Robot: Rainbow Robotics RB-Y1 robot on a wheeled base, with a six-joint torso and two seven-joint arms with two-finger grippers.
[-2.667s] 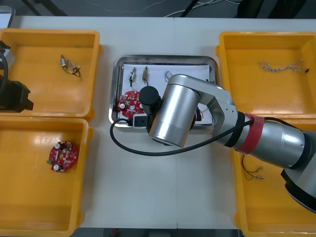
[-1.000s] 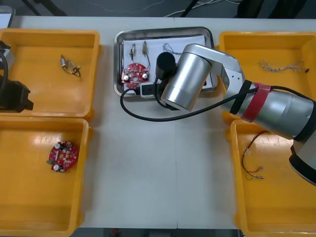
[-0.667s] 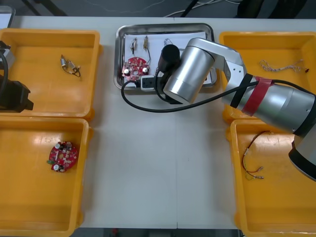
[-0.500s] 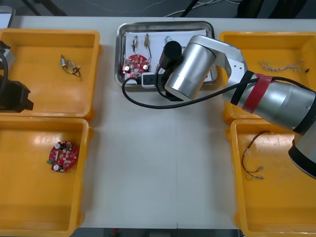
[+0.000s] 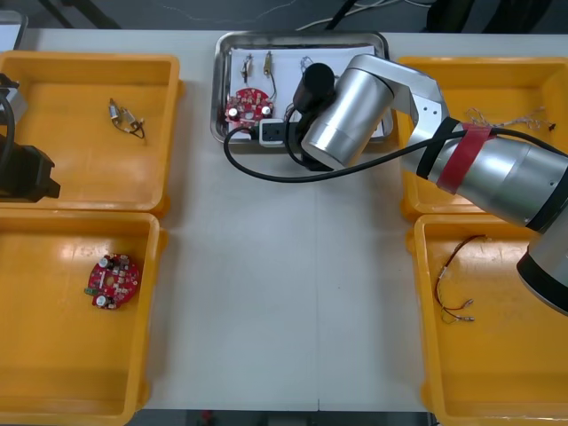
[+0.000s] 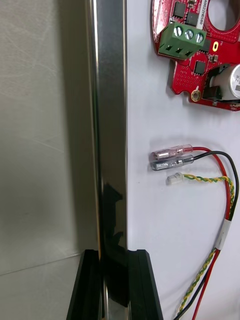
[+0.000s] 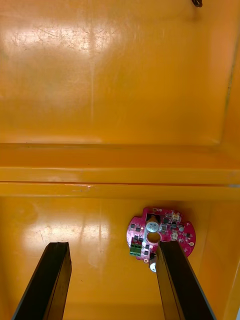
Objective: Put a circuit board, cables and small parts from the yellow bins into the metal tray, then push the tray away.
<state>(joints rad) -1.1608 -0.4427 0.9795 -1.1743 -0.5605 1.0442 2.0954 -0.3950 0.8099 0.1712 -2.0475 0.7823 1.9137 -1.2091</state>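
The metal tray (image 5: pixel 218 84) lies at the table's far edge, white inside. It holds a round red circuit board (image 5: pixel 248 104), two small metal parts (image 5: pixel 256 64) and cables. My right arm (image 5: pixel 346 111) reaches over the tray's near side. In the right wrist view my right gripper (image 6: pixel 114 257) is shut on the tray's shiny rim (image 6: pixel 111 125), one finger on each side of it. Beyond the rim lie the board (image 6: pixel 200 50) and the red, black and twisted yellow cables (image 6: pixel 210 170). My left gripper (image 7: pixel 115 285) hangs open over the left bins.
The far left yellow bin (image 5: pixel 89 71) holds small metal parts (image 5: pixel 126 120); the near left bin (image 5: pixel 53 373) holds another red board (image 5: pixel 113 280). A blue and white cable (image 5: pixel 506 118) lies in the far right bin, a red and yellow cable (image 5: pixel 453 284) in the near right bin.
The tray has slid away to the table's far edge, with my right gripper holding its rim and moving with it. The left arm has stayed still.
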